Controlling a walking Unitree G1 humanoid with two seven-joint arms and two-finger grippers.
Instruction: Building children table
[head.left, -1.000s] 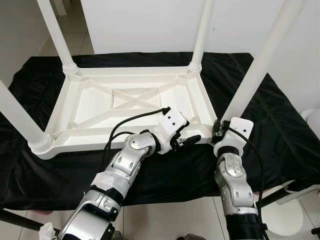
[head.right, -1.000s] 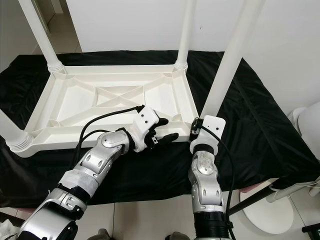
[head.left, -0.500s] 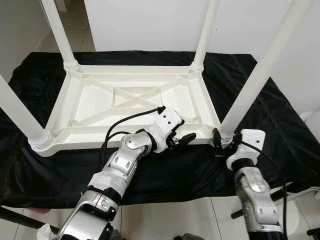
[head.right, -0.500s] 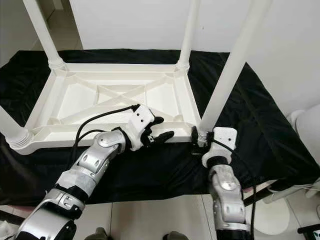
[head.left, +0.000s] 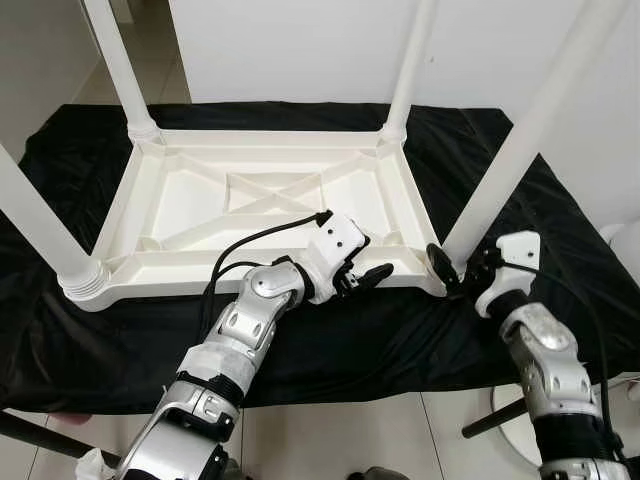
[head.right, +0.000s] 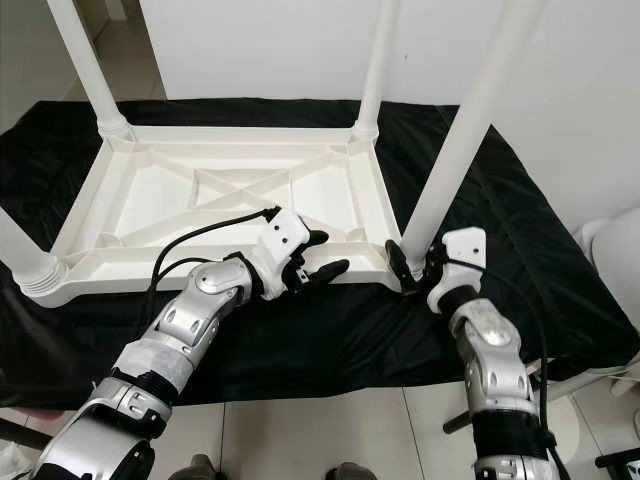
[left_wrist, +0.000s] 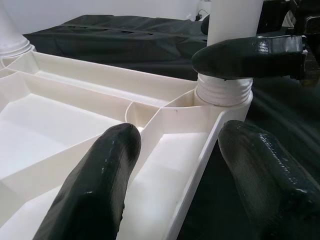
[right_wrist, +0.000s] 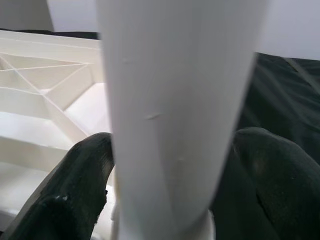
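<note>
Four legs are standing up from the tabletop (head.left: 250, 200), which is lying inverted on the black cloth (head.left: 560, 230). I'm keeping the right gripper (head.left: 455, 272) clasping the near-right leg (head.left: 520, 140) at its base. The left gripper (head.left: 365, 277) is straddling the near rim, fingers (left_wrist: 95, 185) spread wide.

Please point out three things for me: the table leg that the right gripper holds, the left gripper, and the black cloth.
table leg (head.right: 455, 150), right eye view, middle of the white shaft.
left gripper (head.left: 372, 279), left eye view, between its fingertips at the tabletop's near rim.
black cloth (head.left: 330, 345), left eye view, bare part before the tabletop.
</note>
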